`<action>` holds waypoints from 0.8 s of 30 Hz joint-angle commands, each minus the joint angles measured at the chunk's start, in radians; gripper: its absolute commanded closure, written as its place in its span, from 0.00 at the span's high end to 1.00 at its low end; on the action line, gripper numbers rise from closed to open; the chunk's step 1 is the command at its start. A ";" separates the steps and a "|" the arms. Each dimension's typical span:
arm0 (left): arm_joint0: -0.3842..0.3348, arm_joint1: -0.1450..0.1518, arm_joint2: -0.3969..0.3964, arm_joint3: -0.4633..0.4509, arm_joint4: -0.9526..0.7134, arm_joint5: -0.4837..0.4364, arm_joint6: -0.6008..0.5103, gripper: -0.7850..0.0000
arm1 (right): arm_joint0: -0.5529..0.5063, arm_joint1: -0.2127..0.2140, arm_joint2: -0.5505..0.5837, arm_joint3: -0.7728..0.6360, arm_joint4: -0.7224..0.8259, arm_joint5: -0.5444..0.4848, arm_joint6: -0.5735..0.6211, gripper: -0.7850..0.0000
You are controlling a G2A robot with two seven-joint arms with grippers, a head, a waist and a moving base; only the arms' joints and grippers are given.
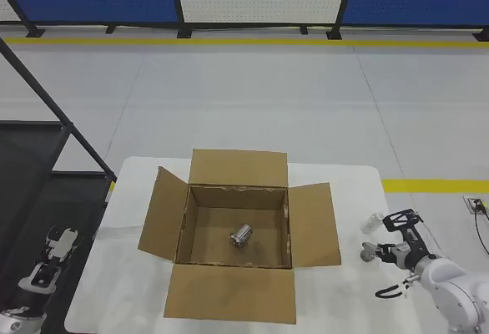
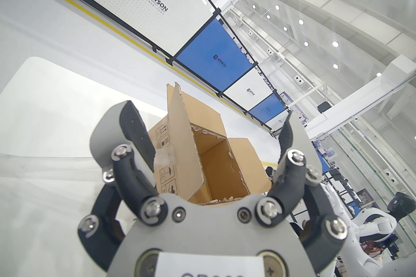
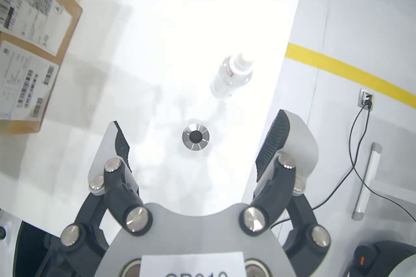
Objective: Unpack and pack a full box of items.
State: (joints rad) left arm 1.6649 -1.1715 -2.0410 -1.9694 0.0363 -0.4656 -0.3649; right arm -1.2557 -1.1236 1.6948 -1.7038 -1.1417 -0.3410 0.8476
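Right claw (image 3: 200,125) agape beside table (image 3: 162,15) edge.

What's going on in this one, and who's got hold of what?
Nothing is held right now. The box stands open mid-table with one metal part lying inside. The right gripper hangs open over the right side of the table, lined up with a small metal ring standing there, and a white bottle stands just past it. The left gripper is open and empty, off the table's left edge, facing the box.
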 commanded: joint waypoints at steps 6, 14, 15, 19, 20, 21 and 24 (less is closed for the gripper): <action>0.000 0.000 0.000 0.000 0.000 0.000 0.000 1.00 | 0.085 0.008 -0.047 0.146 0.034 -0.091 0.068 1.00; 0.000 0.000 0.000 0.000 0.000 0.000 0.000 1.00 | 0.171 0.016 -0.092 0.285 0.078 -0.146 0.149 1.00; 0.000 0.000 0.000 0.000 0.000 0.000 0.000 1.00 | 0.181 0.017 -0.097 0.302 0.082 -0.148 0.159 1.00; 0.000 0.000 0.000 0.000 0.000 0.000 0.000 1.00 | 0.220 0.019 -0.120 0.357 0.099 -0.158 0.178 0.65; 0.000 0.000 0.000 0.000 0.000 0.000 0.000 1.00 | 0.227 0.019 -0.126 0.369 0.103 -0.163 0.179 0.60; 0.000 0.000 0.000 0.000 0.000 0.000 0.000 1.00 | 0.234 0.020 -0.132 0.380 0.104 -0.165 0.178 0.56; 0.000 0.000 0.000 0.000 0.000 0.000 0.000 1.00 | 0.255 0.021 -0.147 0.411 0.102 -0.152 0.170 0.49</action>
State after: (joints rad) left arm 1.6649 -1.1715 -2.0410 -1.9694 0.0363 -0.4656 -0.3649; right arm -1.0062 -1.1027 1.5514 -1.3007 -1.0400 -0.4968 1.0221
